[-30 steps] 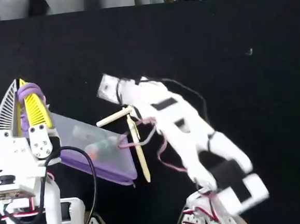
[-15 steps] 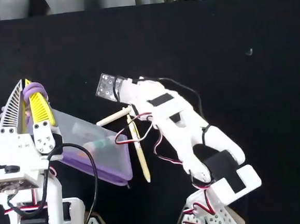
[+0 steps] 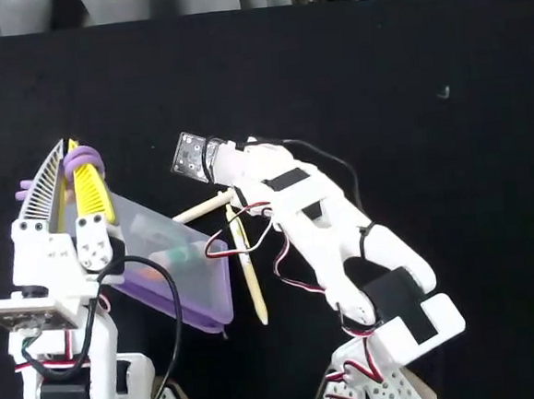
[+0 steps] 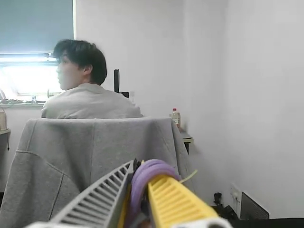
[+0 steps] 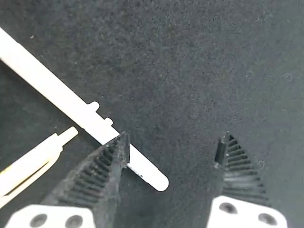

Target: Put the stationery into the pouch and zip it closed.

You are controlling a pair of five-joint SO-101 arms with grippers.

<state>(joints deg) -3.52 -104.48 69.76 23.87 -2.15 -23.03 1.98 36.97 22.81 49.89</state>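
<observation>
A: What's inside the pouch [image 3: 186,284] is hard to read. Through the clear wall I get a smear of green and orange, nothing I can name.

B: Agreed. One corner of it also slips behind the left arm and a black cable, and from above the right arm covers its own fingertips.

A: The wrist camera sorts that out. The right gripper [image 5: 173,142] has its jaws spread wide with nothing between them, low over the black table [image 3: 430,150].

B: One ribbed fingertip sits right over the end of the white pen [image 5: 71,102]. Touching or not, I can't say.

A: The cream pen [image 3: 247,266] lies next to it, cut off at the wrist view's edge. Both pens are on the table, just beside the pouch's purple edge.

B: The left gripper [image 3: 69,155] is raised and pointing up and away, its white and yellow fingers pinched tight on a purple loop of the pouch.

A: The pouch hangs tilted from that grip. Whether its low edge rests on the table, I can't tell.

B: The right arm is stretched forward, angled across toward the pouch, wrist bent down over the pens.
</observation>
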